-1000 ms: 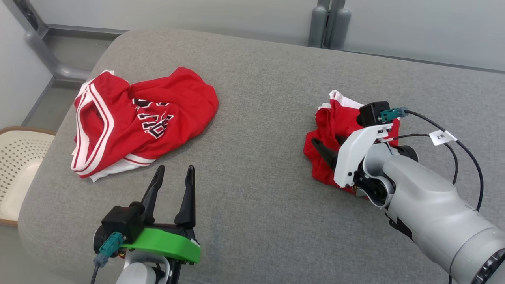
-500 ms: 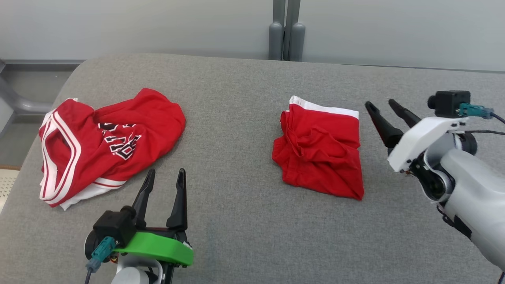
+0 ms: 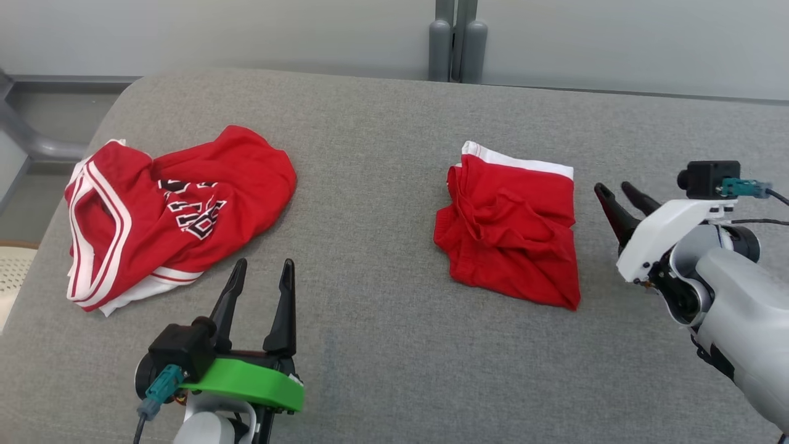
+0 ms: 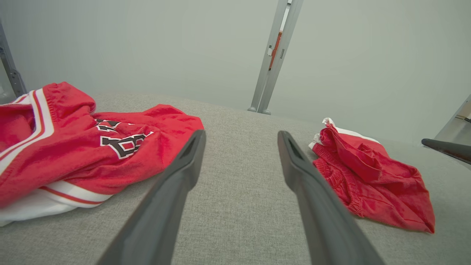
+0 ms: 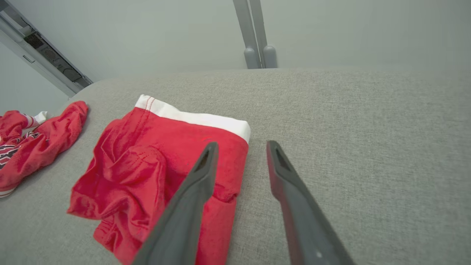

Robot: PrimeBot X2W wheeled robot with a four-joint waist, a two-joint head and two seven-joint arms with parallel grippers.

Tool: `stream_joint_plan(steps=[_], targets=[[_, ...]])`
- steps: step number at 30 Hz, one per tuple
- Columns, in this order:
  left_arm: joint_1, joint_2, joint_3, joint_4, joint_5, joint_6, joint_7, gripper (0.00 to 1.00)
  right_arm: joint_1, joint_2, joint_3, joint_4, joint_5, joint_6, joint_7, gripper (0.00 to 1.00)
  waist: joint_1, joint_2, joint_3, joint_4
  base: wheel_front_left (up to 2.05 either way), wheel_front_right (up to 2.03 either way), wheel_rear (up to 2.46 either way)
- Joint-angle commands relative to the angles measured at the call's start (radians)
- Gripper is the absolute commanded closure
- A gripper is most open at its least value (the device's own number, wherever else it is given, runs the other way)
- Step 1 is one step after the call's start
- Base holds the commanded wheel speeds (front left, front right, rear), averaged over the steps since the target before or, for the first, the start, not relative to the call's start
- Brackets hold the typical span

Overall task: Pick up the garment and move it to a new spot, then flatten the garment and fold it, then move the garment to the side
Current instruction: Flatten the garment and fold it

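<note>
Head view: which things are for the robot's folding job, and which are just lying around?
For the job: folded red shorts; right hand, open beside them.
Just lying about, probably: crumpled red jersey; left hand, open, holding nothing; grey posts.

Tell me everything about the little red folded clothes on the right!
The small red garment looks like soft, thin cloth with a white band along its far edge. It is folded into a rough, wrinkly square with a bunched fold on top. It lies flat on the grey padded surface, right of the middle. Nothing holds it; the right gripper is beside it, apart.
</note>
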Motion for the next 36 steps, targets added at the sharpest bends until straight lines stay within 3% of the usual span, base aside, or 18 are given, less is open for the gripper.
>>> stream_joint_plan(steps=[1, 6, 10, 20, 28, 29, 30, 31, 36], targets=[[-0.022, 0.001, 0.0, 0.002, 0.01, -0.004, 0.0, 0.0, -0.017, 0.009, 0.015, 0.02, -0.002, 0.0, 0.023, 1.0, 0.0, -0.0001, 0.024, 0.025, 0.0, 0.0, 0.0], [-0.035, 0.0, 0.003, 0.011, 0.01, -0.007, 0.0, 0.0, -0.025, 0.062, 0.063, 0.061, 0.022, 0.0, 0.131, 1.0, 0.0, -0.0001, 0.038, 0.057, 0.0, 0.0, 0.0], [-0.031, -0.001, 0.012, 0.018, 0.007, -0.008, 0.0, 0.0, 0.003, 0.093, 0.101, 0.018, 0.048, 0.0, 0.175, 1.0, 0.0, -0.0001, 0.037, 0.069, 0.0, 0.0, 0.0], [-0.019, -0.001, 0.026, 0.02, 0.018, -0.006, 0.0, 0.0, 0.061, 0.14, 0.209, -0.177, 0.049, 0.0, 0.117, 1.0, 0.0, -0.0001, 0.019, 0.025, 0.0, 0.0, 0.0], [-0.002, 0.013, 0.045, 0.001, 0.028, -0.005, 0.0, 0.0, 0.035, 0.07, 0.196, -0.284, -0.012, 0.0, -0.057, 0.98, 0.0, -0.0001, -0.016, -0.055, 0.0, 0.0, 0.0], [0.0, 0.015, 0.05, -0.003, 0.03, -0.003, 0.0, 0.0, 0.033, 0.058, 0.184, -0.291, -0.025, 0.0, -0.066, 0.75, 0.0, -0.0001, -0.021, -0.065, 0.0, 0.0, 0.0], [0.002, 0.017, 0.056, -0.009, 0.032, -0.001, 0.0, 0.0, 0.034, 0.046, 0.166, -0.302, -0.038, 0.0, -0.073, 0.25, 0.0, -0.0001, -0.028, -0.077, 0.0, 0.0, 0.0], [0.005, 0.019, 0.061, -0.012, 0.034, 0.001, 0.0, 0.0, 0.04, 0.036, 0.147, -0.313, -0.052, 0.0, -0.077, 0.0, 0.0, -0.0001, -0.036, -0.09, 0.0, 0.0, 0.0], [0.024, 0.031, 0.086, -0.027, 0.037, 0.01, 0.0, 0.0, 0.101, 0.004, -0.049, -0.383, -0.166, 0.0, -0.08, 0.0, 0.0, -0.0001, -0.067, -0.142, 0.0, 0.0, 0.0]])
